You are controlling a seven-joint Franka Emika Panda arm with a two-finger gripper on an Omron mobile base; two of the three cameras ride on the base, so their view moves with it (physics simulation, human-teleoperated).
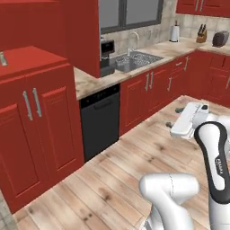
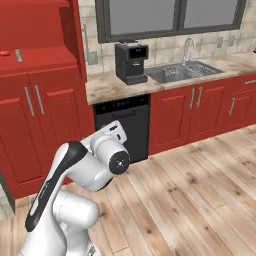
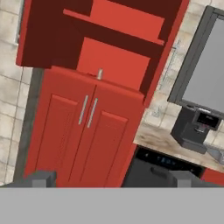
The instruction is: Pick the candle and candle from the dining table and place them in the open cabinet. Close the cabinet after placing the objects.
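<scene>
1. I have the gripper with its two dark fingertips spread wide apart and nothing between them; the fingers are released and empty
2. In the hand view, the gripper faces the tall red cabinet, which appears tilted there; its lower pair of panelled doors is shut, with two vertical silver bar handles side by side
3. The cabinet's upper section stands open, exposing red inner shelves
4. A slim grey candle stands upright on the lower open shelf, just above the shut doors; it also shows at the left edge of the left base view and in the right base view
5. A small flat red item lies beside that candle
6. Right of the cabinet sit a black dishwasher under the counter, a black coffee machine on it, and a steel sink
7. I cannot locate the second candle or the dining table in these views
</scene>
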